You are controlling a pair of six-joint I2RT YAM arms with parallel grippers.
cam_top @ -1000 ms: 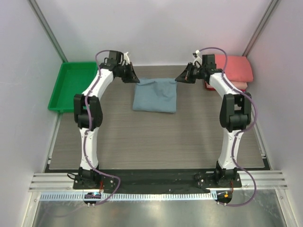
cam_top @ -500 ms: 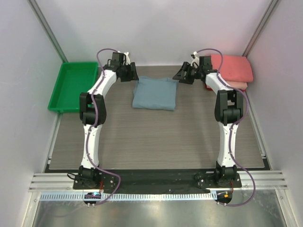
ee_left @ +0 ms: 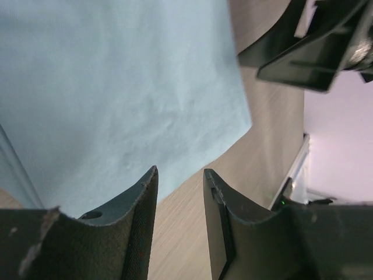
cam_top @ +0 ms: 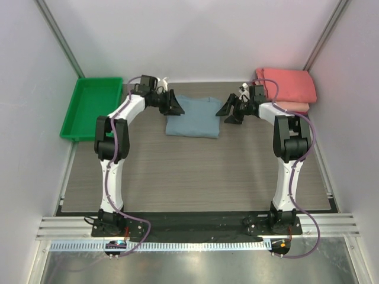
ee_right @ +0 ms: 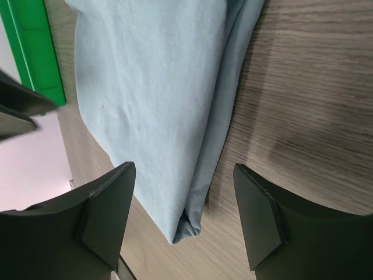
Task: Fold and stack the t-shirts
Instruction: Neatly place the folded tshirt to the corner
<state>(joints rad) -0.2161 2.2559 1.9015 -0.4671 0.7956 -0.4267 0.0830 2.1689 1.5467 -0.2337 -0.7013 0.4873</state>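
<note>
A dusty blue-grey t-shirt (cam_top: 192,117) lies folded into a rectangle at the middle back of the table. My left gripper (cam_top: 176,105) hovers at its far left corner, jaws apart with only bare table showing between them (ee_left: 180,172); the blue-grey t-shirt (ee_left: 116,87) lies just beyond the tips. My right gripper (cam_top: 227,111) is at the shirt's right edge, wide open (ee_right: 185,169), and a folded corner of the blue-grey t-shirt (ee_right: 151,87) lies loose beneath the gap. Coral-red folded t-shirts (cam_top: 287,86) are stacked at the back right.
A green plastic tray (cam_top: 92,106) stands at the back left, and its rim shows as the green tray (ee_right: 35,46) in the right wrist view. Grey walls close in the table on three sides. The right gripper's black body (ee_left: 309,52) shows in the left wrist view.
Both grippers went from shut to open and let go of the blue-grey shirt's far edge. They moved nearer and inward along the shirt's sides. The shirt now lies flat.
</note>
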